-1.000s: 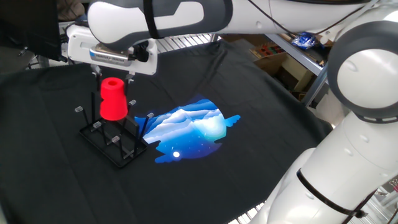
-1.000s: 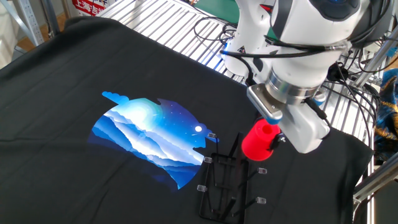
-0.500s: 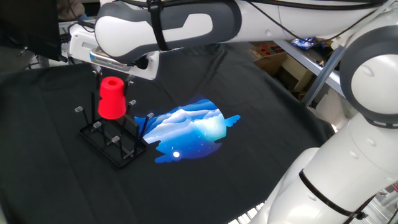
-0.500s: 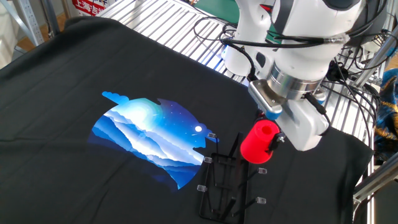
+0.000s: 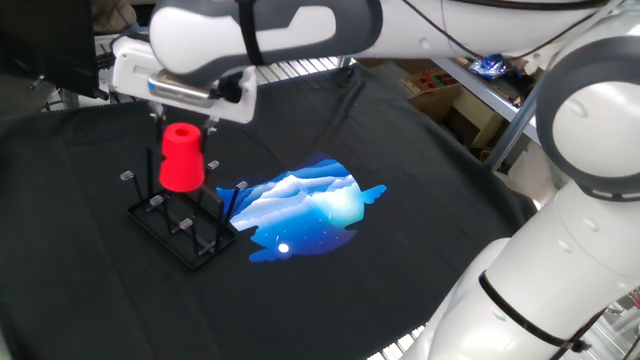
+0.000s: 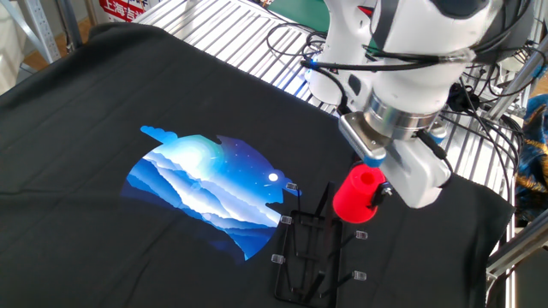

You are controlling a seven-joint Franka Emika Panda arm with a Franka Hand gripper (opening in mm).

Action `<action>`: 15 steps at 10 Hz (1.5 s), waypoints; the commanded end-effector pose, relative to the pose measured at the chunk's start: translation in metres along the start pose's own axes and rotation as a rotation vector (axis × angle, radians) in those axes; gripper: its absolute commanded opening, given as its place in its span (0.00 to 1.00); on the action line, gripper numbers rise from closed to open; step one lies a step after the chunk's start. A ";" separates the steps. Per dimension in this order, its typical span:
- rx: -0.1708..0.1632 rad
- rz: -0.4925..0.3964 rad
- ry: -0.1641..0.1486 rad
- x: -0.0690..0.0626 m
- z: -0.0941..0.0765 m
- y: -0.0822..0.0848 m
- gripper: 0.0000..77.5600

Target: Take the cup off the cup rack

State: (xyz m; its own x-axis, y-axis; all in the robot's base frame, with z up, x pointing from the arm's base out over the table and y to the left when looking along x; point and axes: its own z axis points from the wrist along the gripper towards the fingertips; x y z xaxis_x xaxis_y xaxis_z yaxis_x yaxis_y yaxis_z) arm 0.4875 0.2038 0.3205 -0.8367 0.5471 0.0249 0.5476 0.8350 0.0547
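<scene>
The red cup [image 5: 182,160] hangs upside down, its narrow base uppermost, over the back part of the black wire cup rack [image 5: 180,228]. My gripper [image 5: 181,126] comes down from above and is shut on the cup's narrow base. In the other fixed view the cup [image 6: 354,195] sits tilted under the gripper [image 6: 375,181], just above the rack [image 6: 310,250]. The cup's rim is above the rack's base; whether a peg is still inside it is hidden. The rack's other pegs are bare.
A black cloth with a blue printed picture [image 5: 305,205] covers the table, right beside the rack. A metal grid surface [image 6: 231,34] and cables [image 6: 291,38] lie behind the cloth. The robot's white base [image 5: 560,250] stands at the right.
The gripper and the red cup have shifted only a few pixels and stand almost where they were. The rack has not moved.
</scene>
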 end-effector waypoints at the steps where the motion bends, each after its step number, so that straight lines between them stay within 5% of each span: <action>1: 0.007 -0.121 0.006 -0.034 -0.016 -0.031 0.01; 8: 0.038 -0.306 -0.012 -0.091 -0.020 -0.091 0.01; 15: 0.039 -0.382 -0.012 -0.119 -0.013 -0.115 0.01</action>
State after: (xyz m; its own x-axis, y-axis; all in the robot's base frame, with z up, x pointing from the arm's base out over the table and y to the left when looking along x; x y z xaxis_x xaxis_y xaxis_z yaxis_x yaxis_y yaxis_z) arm 0.5212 0.0527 0.3285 -0.9759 0.2182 0.0031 0.2183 0.9758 0.0153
